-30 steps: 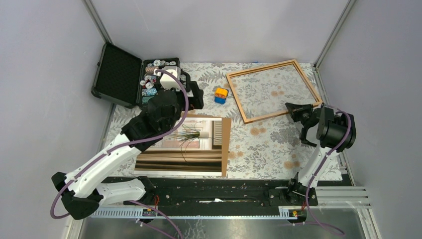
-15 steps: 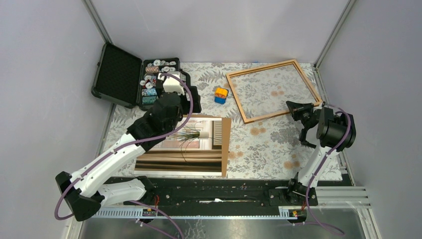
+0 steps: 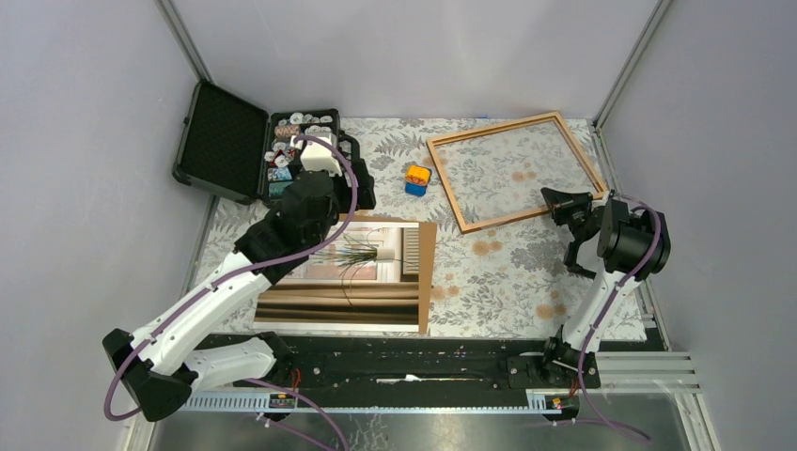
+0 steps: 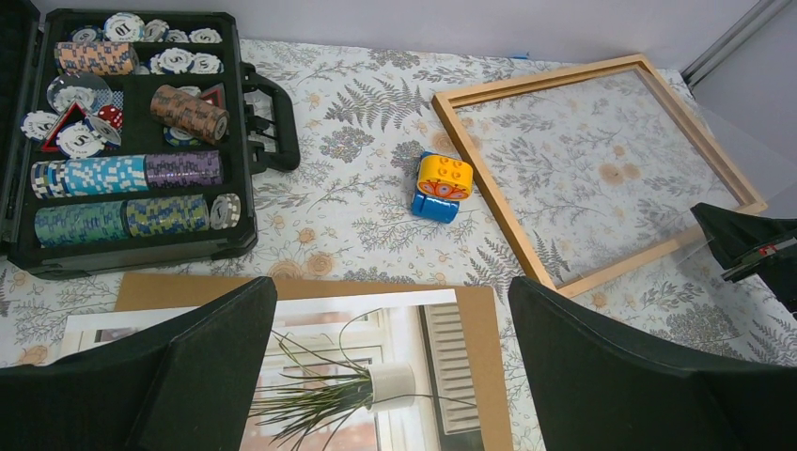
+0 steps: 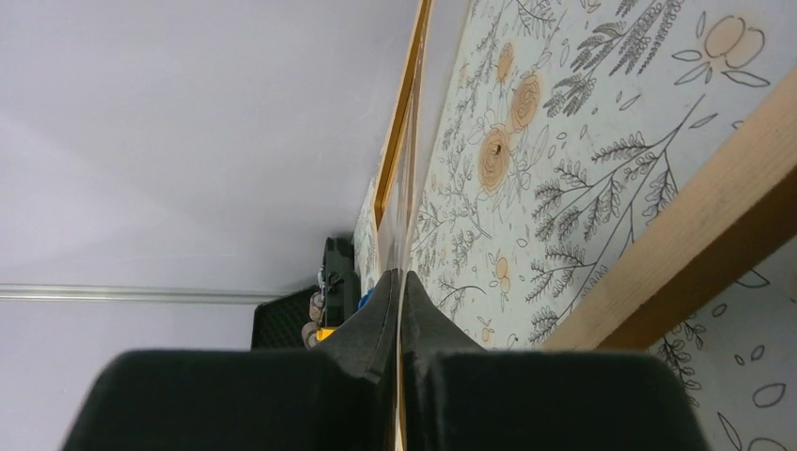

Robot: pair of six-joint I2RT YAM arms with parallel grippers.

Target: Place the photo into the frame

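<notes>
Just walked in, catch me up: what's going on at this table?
A picture is being framed. The left gripper hangs open above the large paper print of a potted grass plant, lying on a plain brown backing board. The right gripper is shut at the near right edge of the thin light-brown wooden frame, not yet filled.

— We wear white shells on our left arm [image 3: 202, 305] between black joints, a purple cable [image 3: 353, 193] looped along it.
— Same on our right arm [image 3: 594, 305]; our left claw [image 4: 392, 315] and right claw [image 5: 399, 282] have matte-black fingers.
</notes>
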